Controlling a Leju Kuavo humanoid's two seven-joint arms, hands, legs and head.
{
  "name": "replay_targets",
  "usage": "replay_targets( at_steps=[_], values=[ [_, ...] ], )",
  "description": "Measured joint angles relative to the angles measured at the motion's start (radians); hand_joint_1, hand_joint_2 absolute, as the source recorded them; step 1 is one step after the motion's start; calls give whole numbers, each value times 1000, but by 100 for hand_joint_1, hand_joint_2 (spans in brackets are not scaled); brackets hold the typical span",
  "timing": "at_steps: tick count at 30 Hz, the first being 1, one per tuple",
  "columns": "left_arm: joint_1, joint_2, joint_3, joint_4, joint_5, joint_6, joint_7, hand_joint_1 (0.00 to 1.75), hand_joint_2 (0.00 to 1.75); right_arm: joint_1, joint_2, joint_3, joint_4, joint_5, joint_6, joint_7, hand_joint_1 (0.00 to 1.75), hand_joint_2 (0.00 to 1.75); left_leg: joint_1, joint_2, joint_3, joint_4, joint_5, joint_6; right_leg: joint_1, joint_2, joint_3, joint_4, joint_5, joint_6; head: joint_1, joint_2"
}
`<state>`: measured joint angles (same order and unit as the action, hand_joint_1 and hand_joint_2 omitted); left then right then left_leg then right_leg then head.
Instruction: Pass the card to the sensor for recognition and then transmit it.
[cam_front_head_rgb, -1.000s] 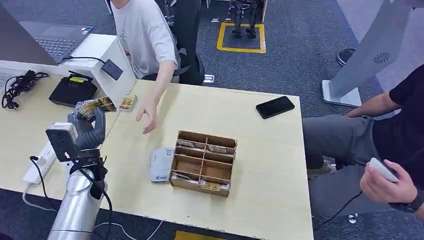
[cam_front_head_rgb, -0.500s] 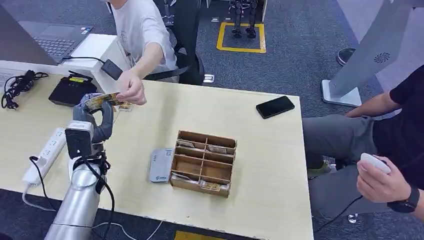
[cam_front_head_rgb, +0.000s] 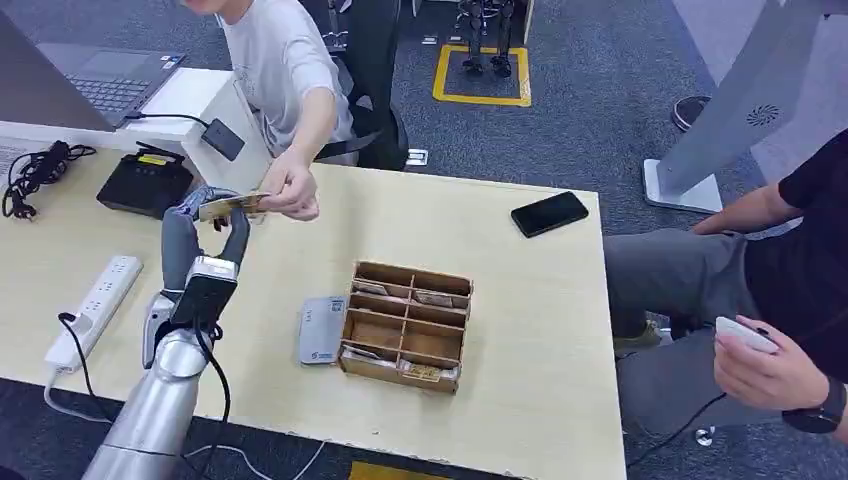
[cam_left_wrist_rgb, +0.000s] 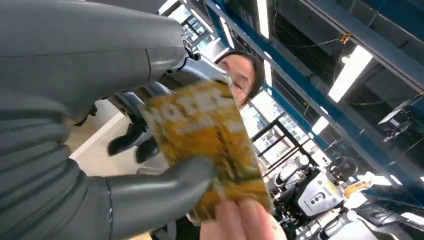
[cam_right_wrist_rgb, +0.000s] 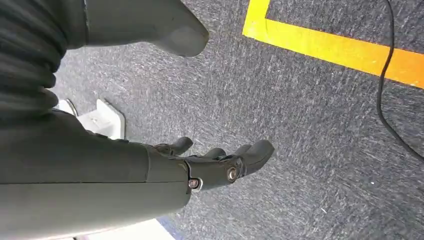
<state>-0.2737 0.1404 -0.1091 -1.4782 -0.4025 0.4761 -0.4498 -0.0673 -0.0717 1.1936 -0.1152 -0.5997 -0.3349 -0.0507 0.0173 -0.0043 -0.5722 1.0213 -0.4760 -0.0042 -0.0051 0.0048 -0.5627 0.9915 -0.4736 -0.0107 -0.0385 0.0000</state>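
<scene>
— One card (cam_front_head_rgb: 228, 206): where?
— Far left of the table (cam_front_head_rgb: 520, 330), pinched by the left robot hand (cam_front_head_rgb: 205, 222); a person's hand (cam_front_head_rgb: 291, 193) grips its right end.
— Right robot hand (cam_right_wrist_rgb: 220, 162)?
— Holding nothing, fingers apart.
— Containers?
— Wooden divided box (cam_front_head_rgb: 405, 325), mid-table; cards in several compartments.

Worktop (cam_front_head_rgb: 520, 300) looked like pale wood laminate, smooth, matt. Compartment box (cam_front_head_rgb: 405, 325) was raw brown wood or board, unfinished edges. Card (cam_left_wrist_rgb: 210, 145) appeared as glossy printed paper or plastic, yellow-gold; cannot tell which. Left hand (cam_front_head_rgb: 205, 230) was matt grey plastic with a ribbed rubbery cover, fingers (cam_left_wrist_rgb: 160, 192) smooth. Left arm (cam_front_head_rgb: 150, 420) was brushed silver metal. Phone (cam_front_head_rgb: 550, 214) at 2 o'clock of the box was glossy black. Floor (cam_right_wrist_rgb: 310, 125) was rough grey carpet, with smooth yellow tape (cam_right_wrist_rgb: 340, 50).
</scene>
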Motion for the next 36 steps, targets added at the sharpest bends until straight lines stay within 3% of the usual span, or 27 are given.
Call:
replay_targets(
  at_steps=[3, 11, 32, 34, 36],
  values=[
    [0, 5, -6, 8, -9, 5, 2, 0, 175, -1, 0, 2, 0, -2, 0, 2, 0, 175, 0, 0, 0, 0, 0, 0, 0, 0, 0, 0, 0, 0, 0, 0],
    [-7, -5, -7, 24, -46, 47, 82, 0, 175, -1, 0, 2, 0, -16, -7, 4, 0, 175, 0, 0, 0, 0, 0, 0, 0, 0, 0, 0, 0, 0, 0, 0],
    [-8, -19, -7, 28, -43, 48, 95, 0, 175, -1, 0, 2, 0, -20, -12, 9, 0, 175, 0, 0, 0, 0, 0, 0, 0, 0, 0, 0, 0, 0, 0, 0],
    [-8, -16, -7, 27, -24, 25, 100, 0, 175, -1, 0, 2, 0, -27, -12, 8, 0, 175, 0, 0, 0, 0, 0, 0, 0, 0, 0, 0, 0, 0, 0, 0],
    [-3, -1, -18, 23, -8, -44, 80, 0, 175, 0, 0, 2, 0, -33, -12, 2, 0, 175, 0, 0, 0, 0, 0, 0, 0, 0, 0, 0, 0, 0, 0, 0]
  ],
)
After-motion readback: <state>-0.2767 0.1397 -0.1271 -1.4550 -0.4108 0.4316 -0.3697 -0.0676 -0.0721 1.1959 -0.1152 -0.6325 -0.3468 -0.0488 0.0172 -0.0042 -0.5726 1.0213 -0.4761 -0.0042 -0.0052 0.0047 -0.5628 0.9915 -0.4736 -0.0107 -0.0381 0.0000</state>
